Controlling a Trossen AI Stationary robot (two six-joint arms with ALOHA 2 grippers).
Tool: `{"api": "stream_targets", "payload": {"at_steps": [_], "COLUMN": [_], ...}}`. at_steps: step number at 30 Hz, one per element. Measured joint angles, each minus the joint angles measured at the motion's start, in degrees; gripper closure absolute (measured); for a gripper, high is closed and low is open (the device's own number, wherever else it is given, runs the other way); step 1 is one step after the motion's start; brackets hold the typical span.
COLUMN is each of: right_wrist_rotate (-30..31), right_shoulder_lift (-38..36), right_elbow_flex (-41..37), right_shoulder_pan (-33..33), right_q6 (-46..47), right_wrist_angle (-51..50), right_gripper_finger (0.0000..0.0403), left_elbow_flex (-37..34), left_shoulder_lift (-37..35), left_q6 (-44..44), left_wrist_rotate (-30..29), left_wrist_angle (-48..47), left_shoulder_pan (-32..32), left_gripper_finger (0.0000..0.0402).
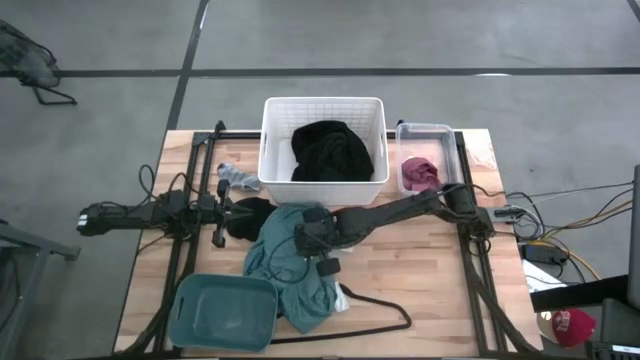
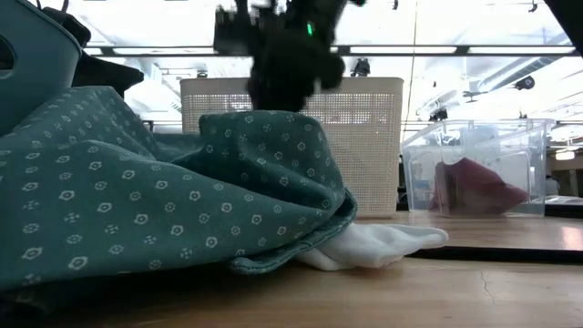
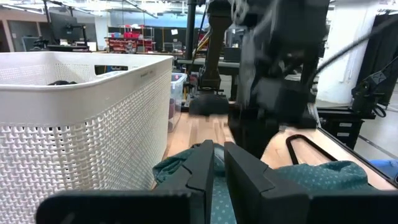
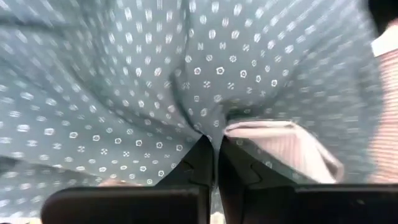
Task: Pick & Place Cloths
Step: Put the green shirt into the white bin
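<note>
The large teal shirt (image 1: 290, 270) lies crumpled on the table's middle, and my right gripper (image 1: 300, 240) is shut on it from above. In the low view the shirt (image 2: 118, 191) rises to a peak under that gripper (image 2: 282, 64). My left gripper (image 1: 238, 214) is shut and hovers by a small black piece (image 1: 252, 216) left of the shirt; in its wrist view the fingers (image 3: 219, 158) point toward the shirt (image 3: 323, 177). A large black garment (image 1: 330, 150) lies in the white basket, a maroon one (image 1: 420, 172) in the clear box, and a grey-white piece (image 1: 235, 177) on the table. My right gripper pinches a raised fold of the teal shirt (image 4: 208, 127) between its two fingers, coming from above and pointing down. The cloth is gathered into creases at the fingertips, with a pale inner side (image 4: 280, 146) showing beside them. Most of the shirt rests on the table.
The white basket (image 1: 275, 175) and the clear box (image 1: 425, 130) stand along the far edge. A teal plastic tub (image 1: 222, 310) sits at the near left, and a thin black hanger (image 1: 375, 315) lies near the shirt. A white piece (image 2: 373, 244) pokes out under the shirt's hem.
</note>
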Motion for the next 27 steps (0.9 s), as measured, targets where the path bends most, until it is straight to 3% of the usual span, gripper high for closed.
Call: {"api": "stream_targets", "payload": {"at_steps": [5,13,21,27], "right_wrist_rotate": [1.25,12.72,31.94,33.59], "right_shoulder_lift": [-1.62,-2.5,-14.08,-19.66], "right_elbow_flex": [10.18,31.34,26.56,25.98], "right_shoulder_pan": [0.04,-0.12,-1.45,-5.04], "right_q6": [-2.17,-9.34,-20.48,-25.11], "right_wrist_angle": [-8.17,-19.84,-6.58,6.06], "right_gripper_finger": [0.0394,0.0394,0.0394,0.0394], "left_elbow_flex": [-0.02,0.0,0.0,0.0], "left_shoulder_lift": [0.0,0.0,0.09,0.31], "left_q6": [0.0,0.0,0.0,0.0], "left_wrist_rotate": [0.02,0.02,0.0,-0.13], "left_wrist_angle": [0.0,0.0,-0.06,0.02], "left_shoulder_pan": [0.01,0.01,-0.01,-0.01], "left_gripper_finger": [0.0358,0.0358,0.0358,0.0358]}}
